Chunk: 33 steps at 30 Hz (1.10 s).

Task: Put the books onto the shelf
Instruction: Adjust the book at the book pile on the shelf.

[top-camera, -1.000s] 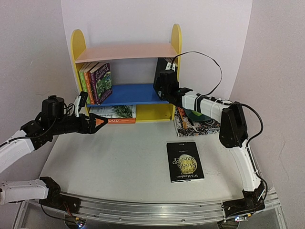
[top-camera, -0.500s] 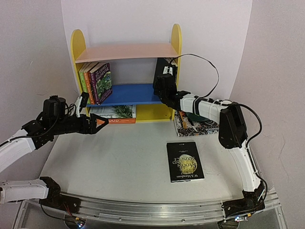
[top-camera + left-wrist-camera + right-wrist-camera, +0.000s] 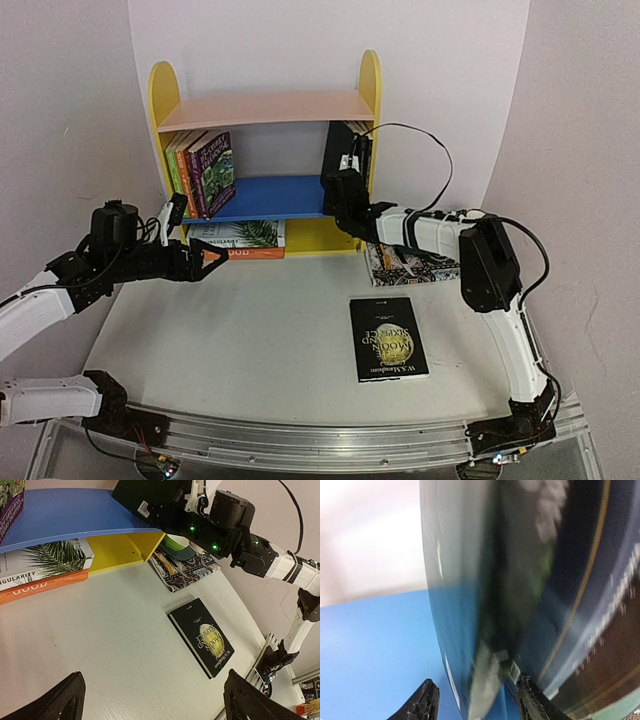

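Observation:
The shelf (image 3: 265, 108) stands at the back, with green, orange and purple books (image 3: 200, 172) upright at the left of its blue board (image 3: 270, 197). A dark book (image 3: 338, 148) stands upright at the board's right end. My right gripper (image 3: 345, 192) is just in front of it, jaws open. In the right wrist view the dark book (image 3: 520, 580) fills the space ahead of the fingertips (image 3: 424, 702), with a gap at the left one. A black book (image 3: 388, 337) lies flat on the table. My left gripper (image 3: 208, 258) hovers open and empty at the left.
A white palm-leaf book (image 3: 242, 233) lies on an orange one (image 3: 250, 253) under the blue board. A patterned mat (image 3: 415, 265) with a green object lies right of the shelf, under my right arm. In the left wrist view the black book (image 3: 202, 637) lies beyond the open gripper (image 3: 152, 705).
My right gripper has opened wider and drawn back and down from the dark book, which stays upright on the shelf. The left arm has not moved.

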Available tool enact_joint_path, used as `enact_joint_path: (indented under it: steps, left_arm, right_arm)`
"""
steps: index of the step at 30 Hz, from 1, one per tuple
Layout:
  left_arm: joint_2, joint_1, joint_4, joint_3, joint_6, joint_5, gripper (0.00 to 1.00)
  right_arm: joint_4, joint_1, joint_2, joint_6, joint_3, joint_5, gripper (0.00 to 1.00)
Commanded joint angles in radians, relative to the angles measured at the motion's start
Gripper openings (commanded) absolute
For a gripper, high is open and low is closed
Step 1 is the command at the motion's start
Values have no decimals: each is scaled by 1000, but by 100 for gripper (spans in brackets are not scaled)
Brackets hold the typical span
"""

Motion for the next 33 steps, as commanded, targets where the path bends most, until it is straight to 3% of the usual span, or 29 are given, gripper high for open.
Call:
enact_joint_path:
  steps: [1,12,18,24,33]
  left_arm:
    - [7,5,34,39,1,12,98]
    - [13,5,34,30,0,10,98]
    - [16,5,34,34,-3,19,98]
    - [10,5,34,30,-5,17,98]
    - [-3,5,34,22,-4,9,98]
  right_arm:
    - [38,-18,-116,25,-43,91,55]
    - [108,20,-229,36,-238,92,61]
    - [113,19,-204,-12,-202,53,58]
    - [152,19,-125,-131,-90,-96,55]
    - [140,19,-31,-239,62,-70,56]
